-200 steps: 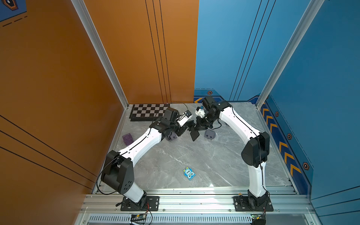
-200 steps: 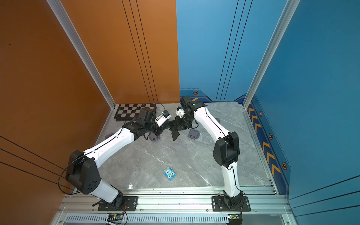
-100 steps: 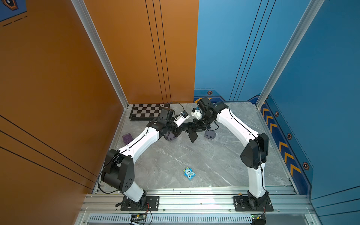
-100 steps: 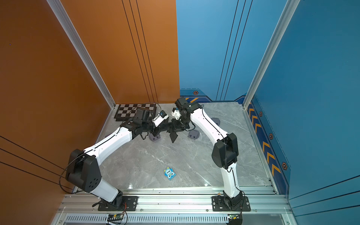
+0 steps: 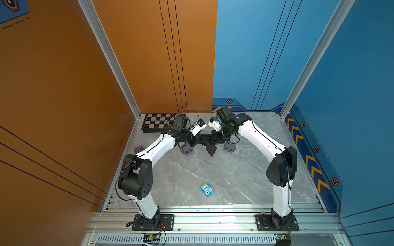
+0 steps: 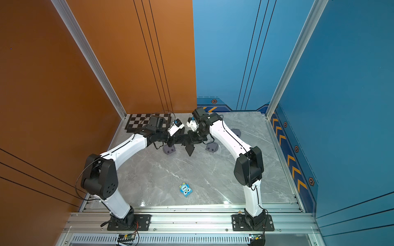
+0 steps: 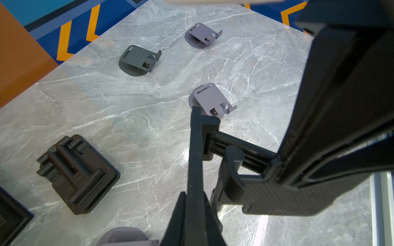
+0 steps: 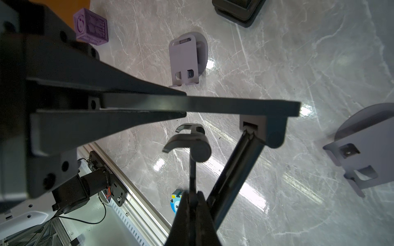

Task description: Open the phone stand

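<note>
Phone stand (image 5: 210, 147), black, two plates joined by a hinged rod, partly unfolded; held off the table (image 5: 234, 181) between both arms, toward the far edge, about midway between the left and right edges. Left gripper (image 7: 194, 197): clenched on one plate, seen edge-on. Right gripper (image 8: 193, 197): clenched on the hooked plate. Left grey stand (image 5: 187, 149) and right grey stand (image 5: 229, 147): opened, resting on the table either side of the held item. Folded black stand (image 7: 76, 174): lying flat on the table. Chessboard (image 5: 158, 122): far-left corner. Purple cube (image 5: 138, 149): by the left edge. Blue card (image 5: 207, 190): near the front edge.
</note>
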Tool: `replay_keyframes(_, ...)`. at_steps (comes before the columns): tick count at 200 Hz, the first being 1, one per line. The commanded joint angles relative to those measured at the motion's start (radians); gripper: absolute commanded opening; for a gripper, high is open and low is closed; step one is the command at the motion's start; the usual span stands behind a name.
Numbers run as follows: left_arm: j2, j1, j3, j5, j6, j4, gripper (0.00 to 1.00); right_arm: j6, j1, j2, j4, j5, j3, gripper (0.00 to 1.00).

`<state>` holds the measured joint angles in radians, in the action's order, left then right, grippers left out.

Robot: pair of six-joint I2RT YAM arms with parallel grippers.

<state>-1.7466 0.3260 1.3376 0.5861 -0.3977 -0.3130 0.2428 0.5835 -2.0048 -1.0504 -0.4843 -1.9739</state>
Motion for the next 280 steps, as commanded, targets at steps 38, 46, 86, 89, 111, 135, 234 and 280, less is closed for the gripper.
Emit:
replay_keyframes(38, -0.175, -0.08, 0.11, -0.27, 0.062, 0.115, 0.0, 0.028, 0.096, 0.175, -0.076, -0.369, -0.014, 0.0)
replay_keyframes(46, -0.188, -0.088, 0.123, -0.264, 0.076, 0.115, 0.0, 0.033, 0.096, 0.176, -0.072, -0.38, -0.014, 0.0)
replay_keyframes(86, -0.241, -0.099, 0.168, -0.242, 0.143, 0.184, 0.0, 0.057, 0.105, 0.166, -0.032, -0.416, -0.018, 0.0)
replay_keyframes(89, -0.243, -0.099, 0.169, -0.24, 0.149, 0.189, 0.0, 0.059, 0.106, 0.163, -0.03, -0.419, -0.02, 0.0)
replay_keyframes(111, -0.248, -0.096, 0.163, -0.243, 0.195, 0.235, 0.0, 0.064, 0.112, 0.139, -0.021, -0.433, -0.05, 0.0)
replay_keyframes(135, -0.258, -0.086, 0.17, -0.239, 0.22, 0.245, 0.0, 0.074, 0.111, 0.11, -0.011, -0.445, -0.091, 0.0)
replay_keyframes(234, -0.253, -0.061, 0.181, -0.208, 0.236, 0.245, 0.0, 0.096, 0.191, 0.028, 0.013, -0.49, -0.165, 0.0)
replay_keyframes(280, -0.243, -0.059, 0.174, -0.203, 0.232, 0.244, 0.0, 0.11, 0.195, 0.013, 0.029, -0.512, -0.174, 0.0)
